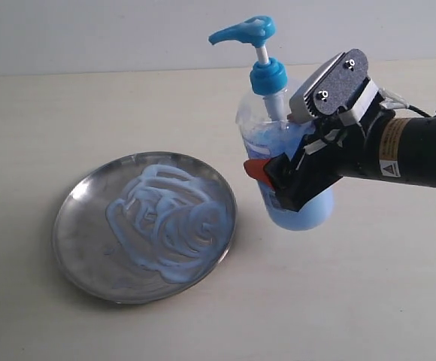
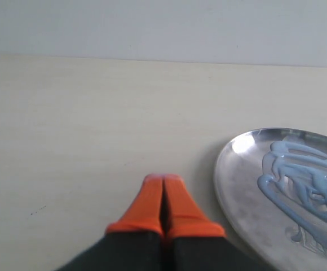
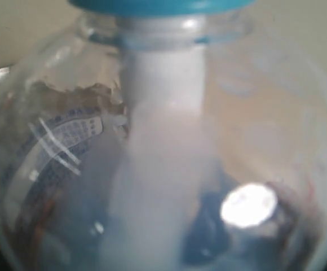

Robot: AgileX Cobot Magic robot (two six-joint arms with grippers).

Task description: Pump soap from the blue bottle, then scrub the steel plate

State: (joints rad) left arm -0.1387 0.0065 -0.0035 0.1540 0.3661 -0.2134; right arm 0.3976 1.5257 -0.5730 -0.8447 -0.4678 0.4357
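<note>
Hanging low over the pale table (image 2: 67, 141), the left gripper (image 2: 163, 183) has its two orange fingers (image 2: 146, 206) pressed flat together with nothing between them. The rim of the steel plate (image 1: 79, 226) lies near those fingers without touching them.

In the exterior view the plate sits flat on the table, left of centre. Its middle is covered with soap (image 1: 169, 218) in thick whitish-blue swirls, and a bare, shiny band is left around the raised rim.

Right of the plate and apart from it is the blue bottle (image 1: 270, 135). Its bright blue pump head (image 1: 244, 31) points its spout toward the plate side, above a blue collar (image 1: 268, 77). The clear body leans slightly and holds light blue liquid in its lower part. Its base hangs above the table.

The right gripper (image 1: 282, 177) reaches in from the right on its black arm (image 1: 413, 150) and is clamped around the bottle's middle. One orange fingertip (image 1: 257, 169) shows on the plate side. The right wrist view is filled by the bottle's shoulder, its white tube (image 3: 163, 141) and a printed label (image 3: 67, 135).
</note>
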